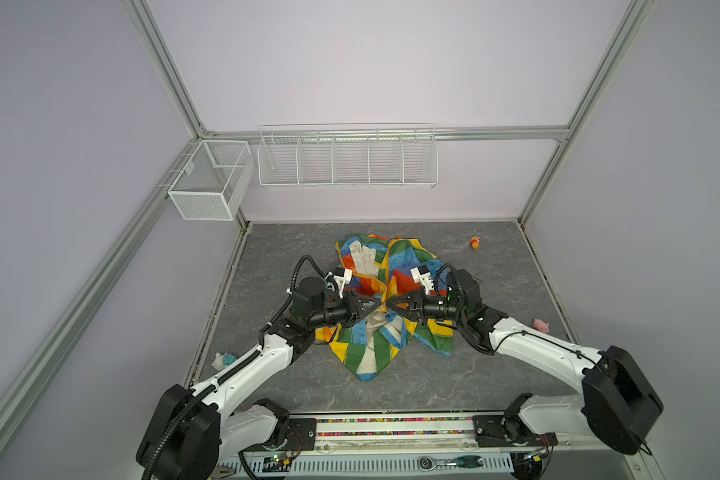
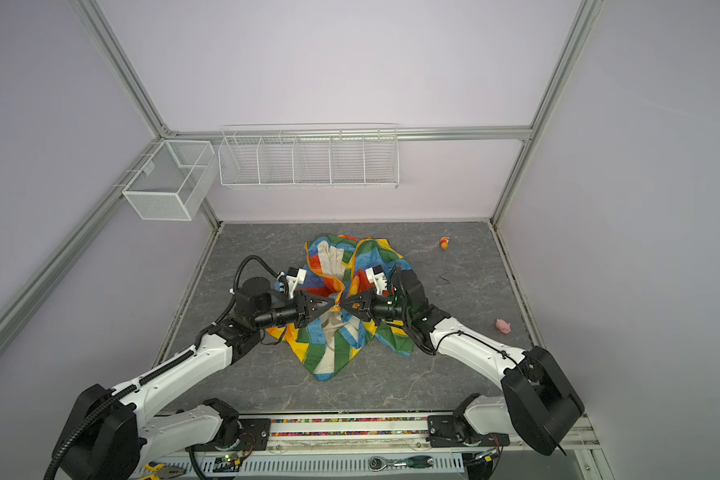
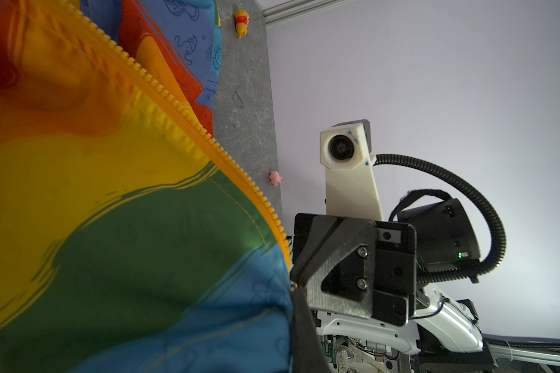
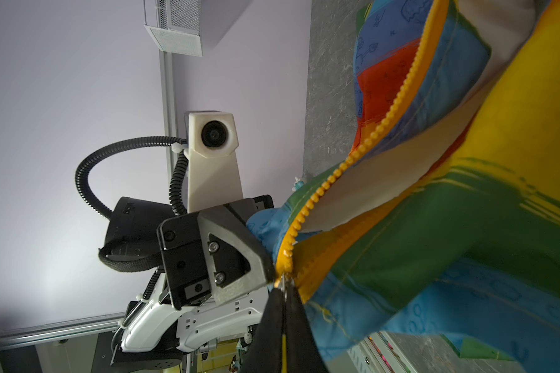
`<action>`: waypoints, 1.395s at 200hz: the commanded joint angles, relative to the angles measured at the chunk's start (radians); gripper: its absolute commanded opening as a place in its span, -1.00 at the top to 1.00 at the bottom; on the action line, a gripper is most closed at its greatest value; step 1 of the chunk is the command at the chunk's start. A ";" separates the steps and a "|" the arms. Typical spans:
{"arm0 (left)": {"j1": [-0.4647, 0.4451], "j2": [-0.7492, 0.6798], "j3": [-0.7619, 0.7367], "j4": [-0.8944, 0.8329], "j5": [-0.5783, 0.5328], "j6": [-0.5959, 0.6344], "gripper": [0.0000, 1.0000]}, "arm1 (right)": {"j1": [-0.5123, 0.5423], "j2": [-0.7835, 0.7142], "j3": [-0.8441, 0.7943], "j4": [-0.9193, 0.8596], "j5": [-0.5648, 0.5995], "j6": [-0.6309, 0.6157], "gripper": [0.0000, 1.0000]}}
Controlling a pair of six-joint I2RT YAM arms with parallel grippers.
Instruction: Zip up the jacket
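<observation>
The rainbow-striped jacket [image 1: 375,345] [image 2: 333,353] lies bunched in the middle of the grey table, cream lining showing. Its front edges are lifted to a peak where my two grippers meet tip to tip. My left gripper [image 1: 378,306] [image 2: 332,306] is shut on the blue hem corner beside the orange-yellow zipper teeth [image 3: 188,116]. My right gripper [image 1: 390,306] [image 2: 345,307] [image 4: 283,287] is shut on the bottom end of the other zipper strip [image 4: 385,122], with yellow tape between its fingers [image 4: 272,326]. A small metal zipper piece sits just at the tips. In the left wrist view one of my own fingers shows beside the blue fabric.
Small toys lie on the table: an orange one [image 1: 475,242] at back right, a pink one [image 1: 541,325] at right, a white-blue one [image 1: 224,360] at left. A wire rack [image 1: 346,158] and a mesh basket [image 1: 208,178] hang on the walls. A ratchet [image 1: 429,462] lies in front.
</observation>
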 commanded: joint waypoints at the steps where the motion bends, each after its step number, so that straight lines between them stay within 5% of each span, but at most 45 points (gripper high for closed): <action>1: -0.002 -0.019 -0.002 -0.004 0.020 0.010 1.00 | -0.013 -0.023 0.036 -0.094 0.006 -0.063 0.86; 78: -0.002 -0.014 0.015 -0.025 0.045 0.011 1.00 | -0.006 -0.033 0.182 -0.398 0.118 -0.377 0.87; 279: -0.002 0.001 0.025 0.009 0.081 -0.026 1.00 | 0.105 0.041 0.230 -0.440 0.527 -0.684 0.87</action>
